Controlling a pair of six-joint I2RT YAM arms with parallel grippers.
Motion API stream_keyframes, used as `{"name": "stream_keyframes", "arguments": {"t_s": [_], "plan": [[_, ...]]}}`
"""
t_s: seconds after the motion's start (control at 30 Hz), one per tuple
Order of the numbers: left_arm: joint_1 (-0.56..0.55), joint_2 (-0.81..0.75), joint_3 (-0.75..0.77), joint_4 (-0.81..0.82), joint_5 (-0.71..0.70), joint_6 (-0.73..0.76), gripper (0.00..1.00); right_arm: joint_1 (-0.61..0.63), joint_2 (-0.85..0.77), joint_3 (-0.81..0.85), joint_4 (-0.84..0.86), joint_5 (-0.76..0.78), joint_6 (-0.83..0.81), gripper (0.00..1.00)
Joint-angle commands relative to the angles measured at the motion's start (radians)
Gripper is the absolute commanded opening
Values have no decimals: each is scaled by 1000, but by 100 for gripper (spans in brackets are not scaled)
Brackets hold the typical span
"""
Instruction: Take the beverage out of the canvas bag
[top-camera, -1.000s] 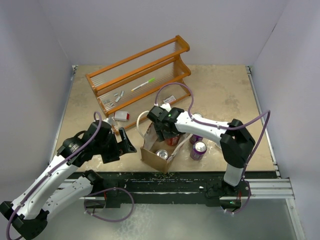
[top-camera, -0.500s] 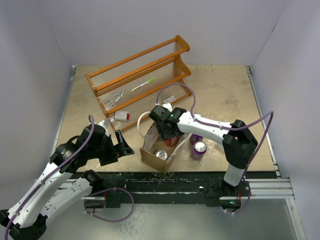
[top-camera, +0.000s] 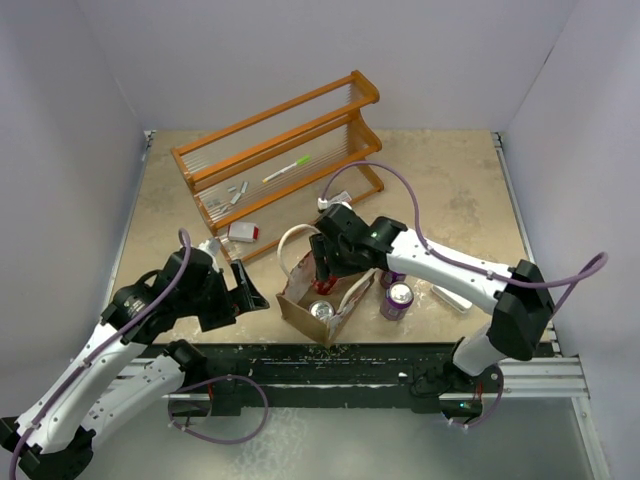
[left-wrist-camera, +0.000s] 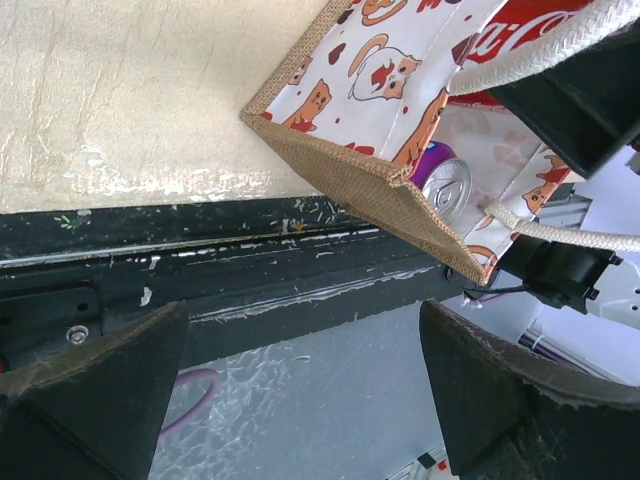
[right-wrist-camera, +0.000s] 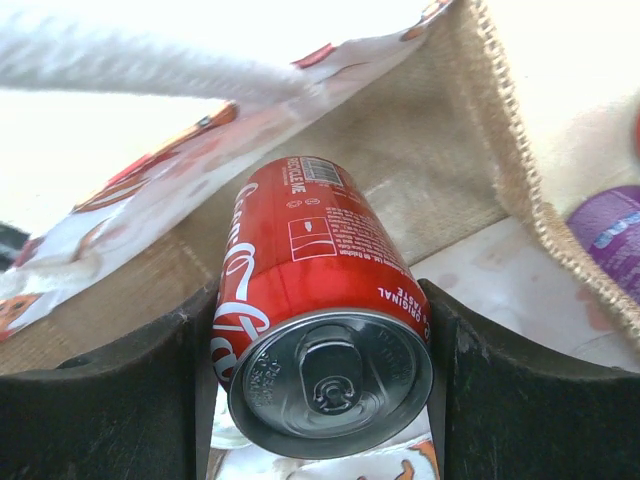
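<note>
The canvas bag stands open near the table's front edge, tan with pale cat-print panels and white rope handles. My right gripper reaches into its top and is shut on a red Coca-Cola can, which is tilted with its lid towards the wrist camera and the bag's burlap wall behind it. A second can with a silver lid sits inside the bag; it also shows in the left wrist view. My left gripper is open and empty, left of the bag.
An orange wooden rack stands at the back left, with a small red-and-white packet on its lowest shelf. Two purple cans stand right of the bag, beside a white object. The black table rail runs along the front edge.
My right arm has swung its elbow out to the right after closing on the red can at the bag's top. My left arm drew back slightly to the left, then held still.
</note>
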Motion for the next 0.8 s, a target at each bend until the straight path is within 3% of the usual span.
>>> {"name": "stream_keyframes", "arguments": {"t_s": [0.0,0.23,0.77], "plan": [[-5,-8,32,3,12,-5,99,-5,-96,-37,135,-120,32,4],[-5,-24,19,3,15,-10,99,-10,-165,-62,224,-221,37,1],[-4,-45,10,-15,6,-16,99,-37,-356,-3,273,-85,2,0]]}}
